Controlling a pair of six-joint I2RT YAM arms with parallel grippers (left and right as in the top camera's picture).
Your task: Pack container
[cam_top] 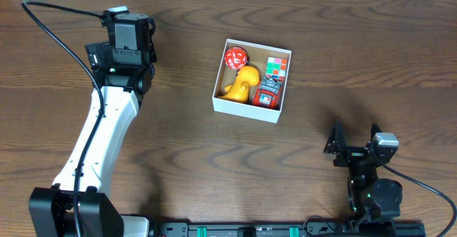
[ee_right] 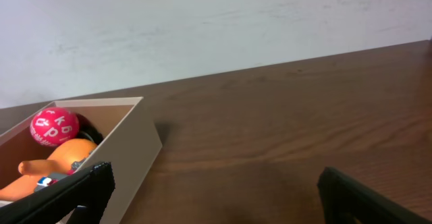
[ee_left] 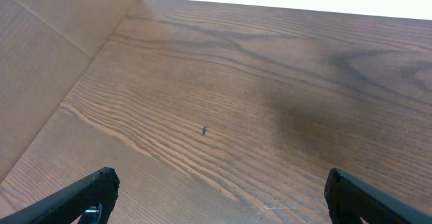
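The container (cam_top: 243,109) is a white square box at the table's middle. It holds a red ball (cam_top: 235,57), an orange duck-like toy (cam_top: 244,84), a colour cube (cam_top: 276,67) and a small red toy (cam_top: 268,93). My left gripper (cam_top: 128,44) hangs far to the box's left, open, over bare wood (ee_left: 219,190). My right gripper (cam_top: 355,138) sits near the front right, open and empty. In the right wrist view (ee_right: 216,191) the container (ee_right: 128,150) lies ahead to the left, with the ball (ee_right: 54,126) and orange toy (ee_right: 67,158) showing over its rim.
Dark wooden table (cam_top: 357,44) all round the box. A tan board (ee_left: 40,55) rises at the left of the left wrist view. A black cable (cam_top: 57,33) trails behind the left arm. A pale wall (ee_right: 216,28) stands past the table's far edge.
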